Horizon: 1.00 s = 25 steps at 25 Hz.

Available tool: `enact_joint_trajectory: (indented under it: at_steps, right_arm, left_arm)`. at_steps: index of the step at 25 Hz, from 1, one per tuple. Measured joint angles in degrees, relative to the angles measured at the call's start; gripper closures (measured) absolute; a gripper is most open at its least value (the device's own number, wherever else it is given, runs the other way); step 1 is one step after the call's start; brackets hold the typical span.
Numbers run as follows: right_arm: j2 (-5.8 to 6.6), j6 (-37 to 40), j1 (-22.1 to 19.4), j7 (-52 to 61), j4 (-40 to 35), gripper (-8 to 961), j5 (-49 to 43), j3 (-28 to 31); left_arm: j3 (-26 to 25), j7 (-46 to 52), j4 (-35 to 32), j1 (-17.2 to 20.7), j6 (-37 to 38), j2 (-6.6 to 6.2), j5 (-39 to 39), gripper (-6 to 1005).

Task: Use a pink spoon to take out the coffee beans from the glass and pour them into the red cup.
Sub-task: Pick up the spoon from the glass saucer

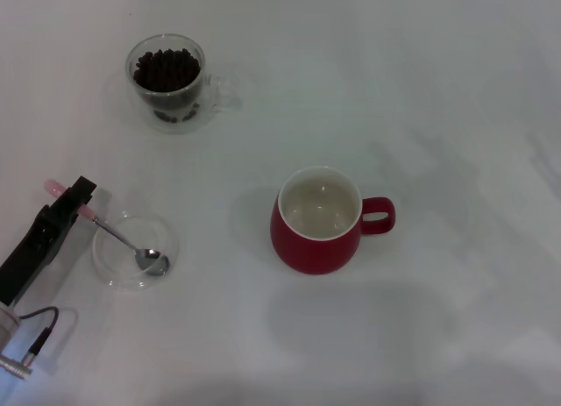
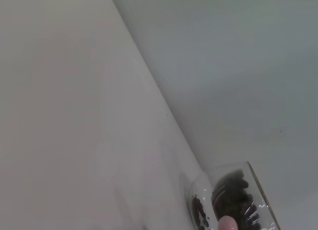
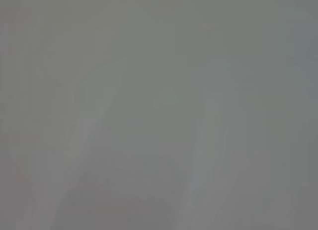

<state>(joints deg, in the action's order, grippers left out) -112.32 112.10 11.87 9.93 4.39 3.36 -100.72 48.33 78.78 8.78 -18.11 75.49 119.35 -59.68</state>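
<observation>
The left gripper [image 1: 77, 202] had its fingers closed on the pink spoon [image 1: 123, 238] handle, bowl resting in the saucer [image 1: 131, 270], the glass [image 1: 168, 81] of coffee beans [image 1: 166, 70] farther ahead, slightly rightward.

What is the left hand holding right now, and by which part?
The left hand holds the pink spoon by its pink handle end; its bowl rests in the glass saucer.

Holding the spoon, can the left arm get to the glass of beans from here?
Probably yes: the left gripper, shut on the pink spoon, has only bare table between it and the glass.
</observation>
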Motion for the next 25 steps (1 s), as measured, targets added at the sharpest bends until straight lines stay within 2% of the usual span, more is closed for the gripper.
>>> enact_joint_trajectory:
  at_steps: [19, 25]
  right_arm:
    - [-0.09, -0.4, 0.41, -0.35, 0.0, 291, -0.03, 0.0]
    - [-0.09, -0.42, 0.23, -0.47, 0.01, 291, -0.03, 0.0]
  left_arm:
    - [0.46, 0.43, -0.23, 0.93, 0.2, -0.1, 0.0, 877]
    - [0.54, -0.17, -2.15, 2.01, 0.62, -0.26, -0.07, 877]
